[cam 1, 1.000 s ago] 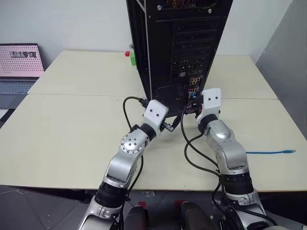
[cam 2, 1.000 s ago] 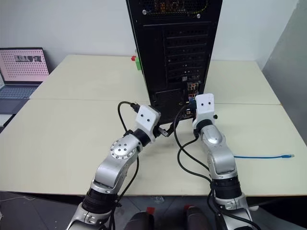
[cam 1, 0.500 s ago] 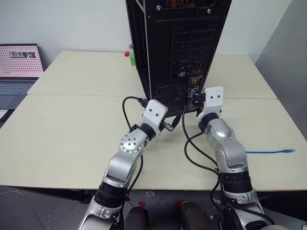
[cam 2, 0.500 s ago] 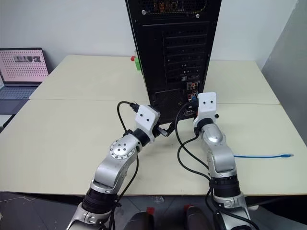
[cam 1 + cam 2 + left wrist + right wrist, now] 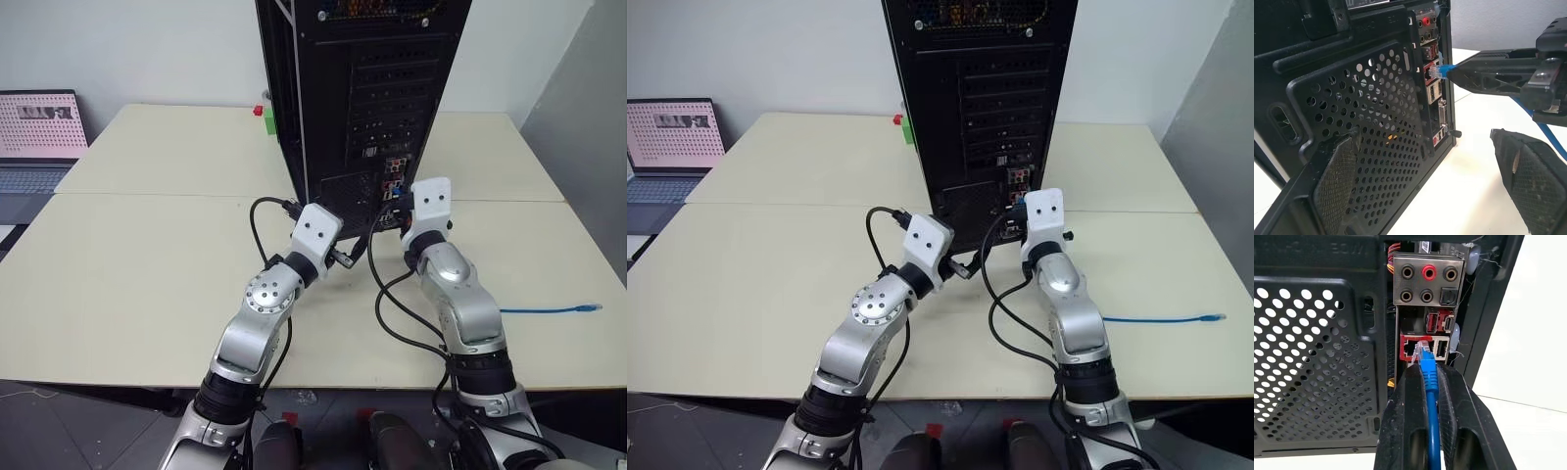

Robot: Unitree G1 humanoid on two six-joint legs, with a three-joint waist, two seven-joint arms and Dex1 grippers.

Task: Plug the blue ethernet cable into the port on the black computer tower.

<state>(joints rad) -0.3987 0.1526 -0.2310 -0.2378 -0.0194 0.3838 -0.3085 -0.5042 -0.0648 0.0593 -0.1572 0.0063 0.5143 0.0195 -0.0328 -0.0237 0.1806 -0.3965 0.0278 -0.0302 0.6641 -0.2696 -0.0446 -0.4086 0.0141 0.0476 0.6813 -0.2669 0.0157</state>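
Observation:
The black computer tower (image 5: 362,88) stands upright on the table with its rear panel facing me. My right gripper (image 5: 1426,369) is shut on the blue ethernet cable (image 5: 1431,406) just behind its clear-blue plug (image 5: 1422,352). The plug's tip is at the mouth of the red-framed port (image 5: 1409,348), below the round audio jacks; I cannot tell whether it has entered. The cable's other end (image 5: 586,308) lies on the table to the right. My left gripper (image 5: 1422,137) is open beside the tower's mesh grille, one finger (image 5: 1337,181) close against the mesh, holding nothing.
A laptop (image 5: 39,127) sits at the far left. Small red and green blocks (image 5: 265,116) lie behind the tower's left side. Black arm cables (image 5: 392,304) loop over the table between my arms. A grey wall panel (image 5: 588,147) borders the table's right side.

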